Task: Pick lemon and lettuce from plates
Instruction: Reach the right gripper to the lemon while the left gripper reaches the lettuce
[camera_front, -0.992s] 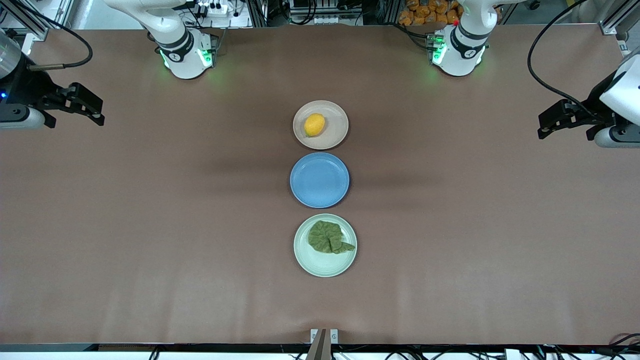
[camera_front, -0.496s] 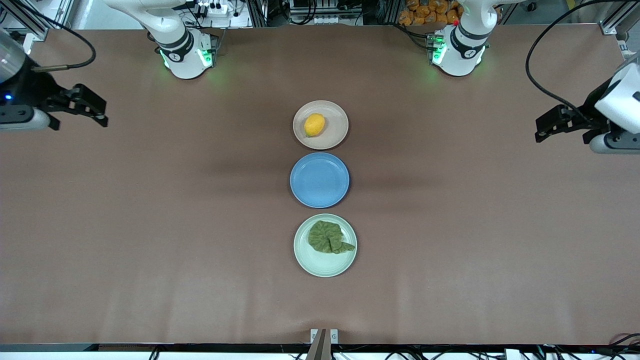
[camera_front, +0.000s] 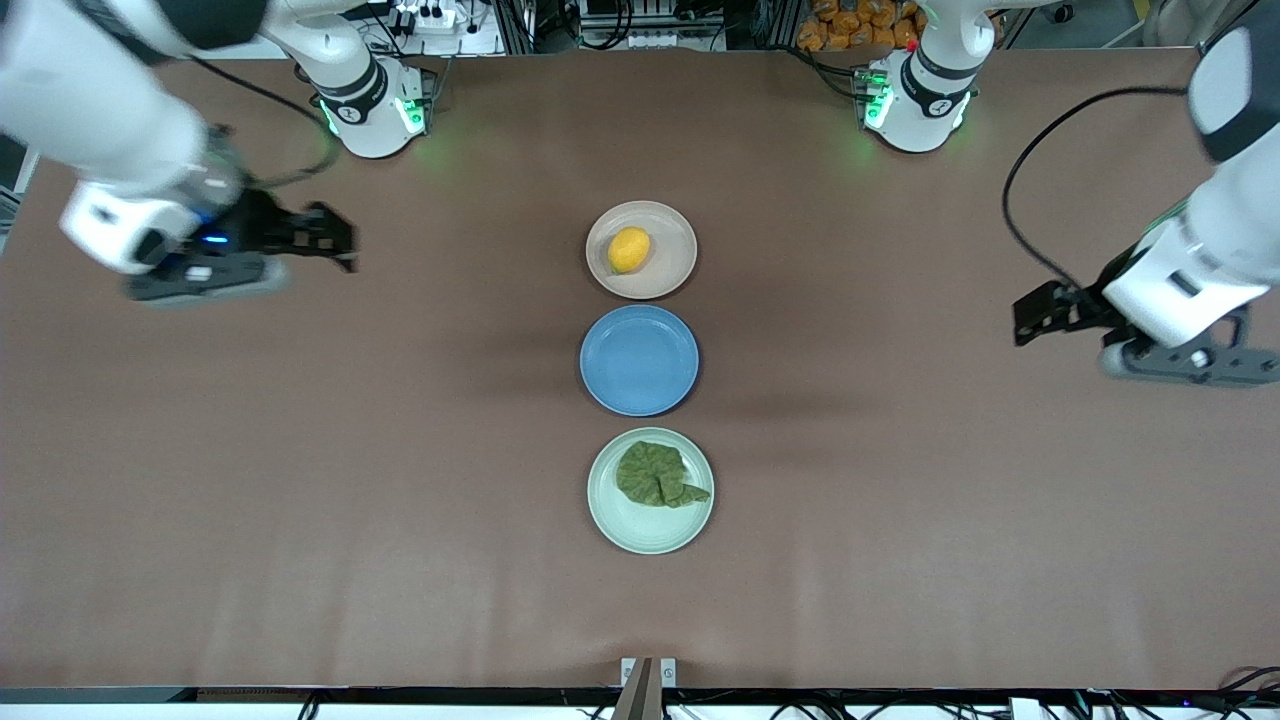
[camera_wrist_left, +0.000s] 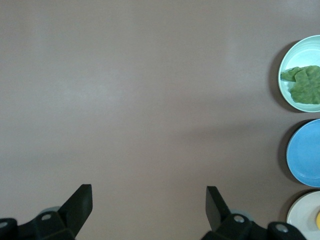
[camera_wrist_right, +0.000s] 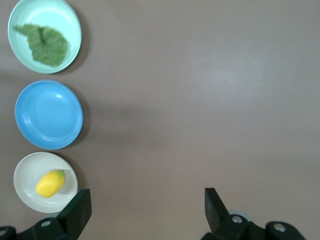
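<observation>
Nothing is picked yet. Nearest the front edge, the wrinkled dull-green lettuce leaf (camera_front: 657, 475) lies on the pale mint round plate (camera_front: 650, 530); past an empty blue plate (camera_front: 639, 360), the small yellow lemon (camera_front: 629, 249) sits on the beige-pink round plate (camera_front: 672, 250). Both grippers — left gripper (camera_front: 1035, 315), right gripper (camera_front: 325, 238) — hang apparently wide open over bare table toward the side edges.

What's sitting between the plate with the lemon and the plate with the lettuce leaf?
An empty blue plate, seen in the front view, lies between the beige plate holding the lemon and the green plate holding the lettuce.
</observation>
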